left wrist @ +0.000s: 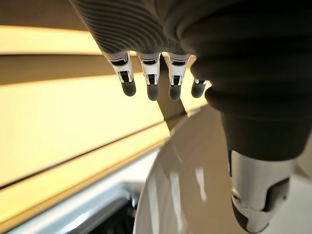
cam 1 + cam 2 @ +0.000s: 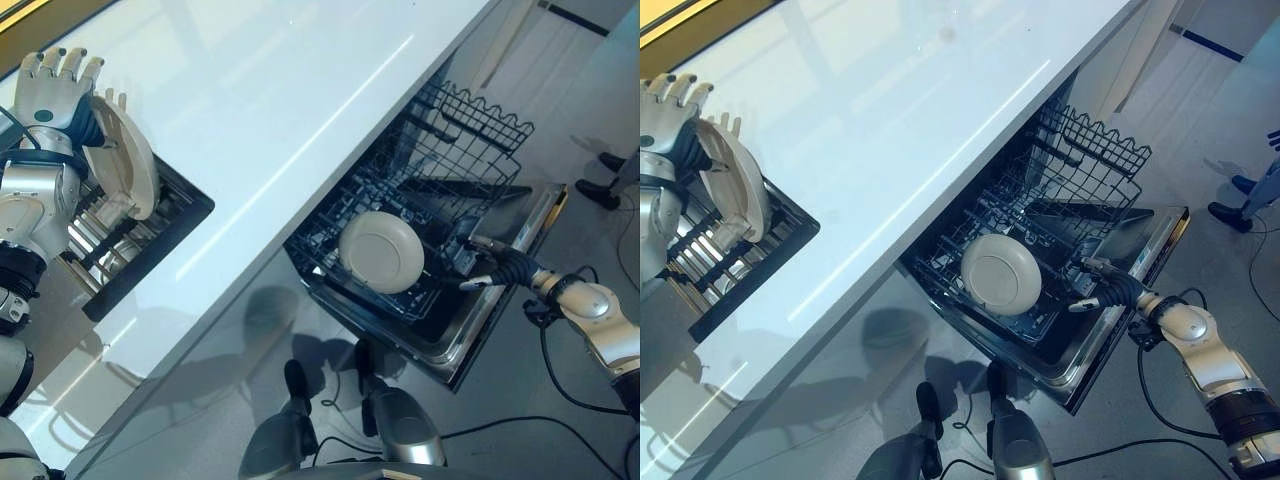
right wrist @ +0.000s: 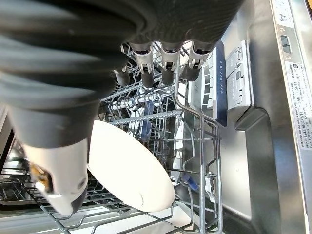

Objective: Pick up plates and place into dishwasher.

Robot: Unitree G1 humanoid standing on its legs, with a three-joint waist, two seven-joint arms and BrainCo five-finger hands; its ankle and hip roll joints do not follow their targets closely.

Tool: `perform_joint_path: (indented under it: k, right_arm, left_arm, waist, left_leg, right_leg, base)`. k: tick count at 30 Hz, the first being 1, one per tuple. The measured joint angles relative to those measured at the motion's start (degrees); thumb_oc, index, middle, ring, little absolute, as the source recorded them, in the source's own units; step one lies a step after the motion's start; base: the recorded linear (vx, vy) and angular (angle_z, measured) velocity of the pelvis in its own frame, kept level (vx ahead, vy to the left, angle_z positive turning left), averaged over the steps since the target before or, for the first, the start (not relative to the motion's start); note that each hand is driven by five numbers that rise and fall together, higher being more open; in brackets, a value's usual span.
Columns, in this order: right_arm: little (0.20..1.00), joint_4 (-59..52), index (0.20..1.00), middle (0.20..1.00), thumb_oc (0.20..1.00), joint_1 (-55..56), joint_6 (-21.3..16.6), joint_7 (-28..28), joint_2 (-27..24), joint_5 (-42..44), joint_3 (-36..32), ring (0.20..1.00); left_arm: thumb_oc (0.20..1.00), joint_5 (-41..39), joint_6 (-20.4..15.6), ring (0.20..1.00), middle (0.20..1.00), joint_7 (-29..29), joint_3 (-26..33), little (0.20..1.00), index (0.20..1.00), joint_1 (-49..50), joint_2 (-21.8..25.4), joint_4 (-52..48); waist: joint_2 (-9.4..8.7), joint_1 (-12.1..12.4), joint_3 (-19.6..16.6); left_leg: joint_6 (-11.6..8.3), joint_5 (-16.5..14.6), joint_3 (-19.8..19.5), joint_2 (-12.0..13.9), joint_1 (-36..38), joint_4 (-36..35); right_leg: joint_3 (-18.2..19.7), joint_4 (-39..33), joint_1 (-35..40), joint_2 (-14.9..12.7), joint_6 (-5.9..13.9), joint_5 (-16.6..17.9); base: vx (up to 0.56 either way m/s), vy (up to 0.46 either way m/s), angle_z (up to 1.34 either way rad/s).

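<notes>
Risk sits upper left: left hand (image 2: 50, 88), fingers spread flat, merely leans on a plate (image 2: 122, 160) upright in the bench's drying rack (image 2: 150, 235) (could slip). Right hand (image 2: 497, 265), relaxed, hovers beside the dishwasher's racked plate (image 2: 381, 252).

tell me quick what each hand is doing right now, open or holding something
Left hand: open, fingers straight, up against the plate standing in the drying rack.
Right hand: open, empty, over the dishwasher rack.
</notes>
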Motion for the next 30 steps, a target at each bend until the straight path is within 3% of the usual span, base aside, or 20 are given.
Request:
perform_joint_path:
  k: [5, 8, 9, 10, 22, 30]
  right_arm:
    - [1.0, 0.0, 1.0, 1.0, 1.0, -0.1, 0.0, 0.7, -0.4, 0.2, -1.2, 1.0]
    - [1.0, 0.0, 1.0, 1.0, 1.0, -0.1, 0.1, 1.1, -0.6, 0.7, -1.3, 1.0]
    - [1.0, 0.0, 1.0, 1.0, 1.0, -0.1, 0.1, 1.1, -0.7, 0.7, -1.3, 1.0]
    - [1.0, 0.0, 1.0, 1.0, 1.0, -0.1, 0.1, 1.1, -0.8, 0.7, -1.3, 1.0]
    - [1.0, 0.0, 1.0, 1.0, 1.0, -0.5, 0.0, 1.2, -3.0, 1.8, -1.2, 1.0]
    - [1.0, -1.3, 1.0, 1.0, 1.0, -0.5, -0.1, 1.3, -3.0, 1.8, -1.4, 1.0]
  left_arm:
    - [1.0, 2.3, -0.4, 1.0, 1.0, -7.5, 0.0, 1.0, 1.0, -0.6, 1.2, 0.4]
    - [1.0, 3.9, -2.4, 1.0, 1.0, -10.2, 0.0, 1.0, 1.0, -1.7, 2.1, 2.0]
    - [0.73, 3.9, -3.1, 0.73, 0.73, -10.8, 0.0, 0.73, 0.73, -2.0, 2.1, 2.2]
    - [0.2, 3.9, -4.0, 0.2, 0.2, -11.3, -0.1, 0.2, 0.2, -2.4, 2.1, 2.2]
    - [0.2, 5.1, -11.3, 0.2, 0.2, -15.4, -4.5, 0.2, 0.2, -6.4, 4.0, 3.3]
    - [0.2, 4.8, -14.7, 0.2, 0.2, -15.4, -4.2, 0.2, 0.2, -5.1, 4.3, 3.5]
  waist:
    - [0.09, -0.1, 0.4]
    - [0.2, -0.3, 0.5]
    - [0.27, -0.2, 0.5]
    - [0.35, -0.2, 0.5]
    - [0.38, -0.3, 0.5]
    - [0.68, 0.0, 0.3]
  left_leg:
    - [-0.01, 0.0, 0.0, 0.0, 0.0, 0.0]
    - [-0.01, 0.0, 0.1, 0.1, 0.1, 0.0]
    - [-0.01, 0.0, 0.1, 0.1, 0.1, 0.0]
    - [-0.01, 0.0, 0.1, 0.0, 0.1, 0.0]
    - [-0.37, -0.3, 0.1, 0.1, 1.4, 0.0]
    - [-0.47, -0.3, -0.1, 0.1, 2.9, 0.0]
  right_leg:
    - [0.0, 0.0, 0.0, 0.0, 0.0, 0.0]
    - [0.1, 0.0, 0.0, 0.1, 0.0, 0.0]
    - [0.1, 0.0, 0.0, 0.1, 0.0, 0.0]
    - [0.1, 0.0, 0.0, 0.1, 0.0, 0.0]
    - [0.0, 0.0, 1.2, 0.1, -0.22, 0.2]
    - [-0.2, 0.0, 2.8, 0.0, 0.03, -0.1]
  base:
    - [0.0, 0.0, 0.0]
    - [0.0, 0.0, 0.0]
    - [0.0, 0.0, 0.0]
    - [0.0, 0.0, 0.0]
    - [-0.01, -0.014, -0.01]
    - [0.0, -0.004, 0.01]
